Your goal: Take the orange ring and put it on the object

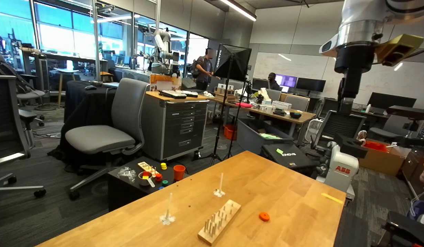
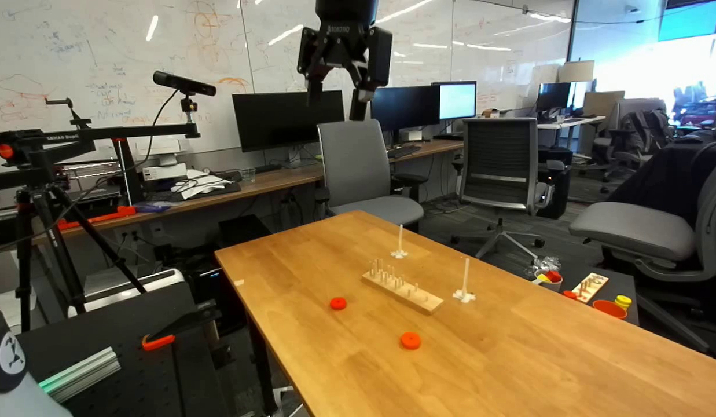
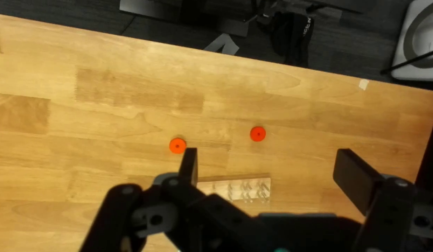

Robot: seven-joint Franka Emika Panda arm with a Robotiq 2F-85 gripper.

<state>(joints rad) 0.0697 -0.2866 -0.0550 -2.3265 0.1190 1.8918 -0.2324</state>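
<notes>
Wooden block (image 3: 237, 188) stretches left to right in the wrist view.

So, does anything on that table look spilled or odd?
Yes, a little: the ragged whitish patches around the feet of both upright sticks look messy on the wooden tabletop, perhaps glue or tape. Nothing else stands out there.

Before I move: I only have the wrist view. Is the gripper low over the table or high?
Observer: High. Both exterior views show the gripper well above the table.
Operator: Anything upright I'm missing?
Observer: Yes, two thin pale stems, across the wooden block from the orange rings.
Operator: One block end is hidden from me. A ring on it?
Observer: No. Both exterior views show the whole block, with no ring on it.
</notes>
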